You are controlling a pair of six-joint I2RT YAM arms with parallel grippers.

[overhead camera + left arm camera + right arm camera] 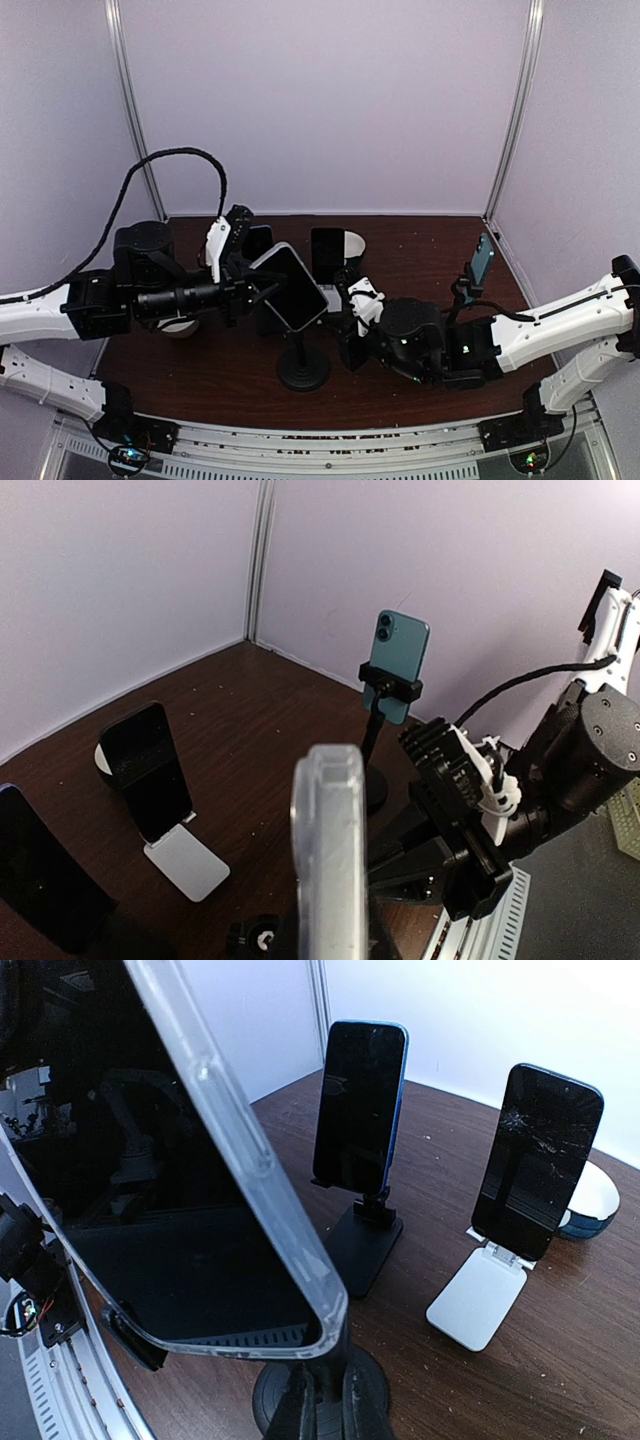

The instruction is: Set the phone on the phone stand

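Note:
The phone (290, 285), dark-screened in a clear case, is held tilted above the table with my left gripper (248, 288) shut on it. In the left wrist view the phone (328, 860) shows edge-on and hides the fingers. Below it is the phone stand (303, 372), a round black base with a thin pole. My right gripper (322, 1415) is shut on that pole just above the stand's base (380, 1390). The phone's (180, 1210) lower corner hangs right over the pole. I cannot tell whether the phone touches the stand's holder.
A teal phone (483, 258) sits clamped on a tall stand at the right rear. A black phone on a black stand (360, 1110) and a cracked phone on a white folding stand (535, 1160) stand behind. A white round dish (592, 1198) lies beyond them.

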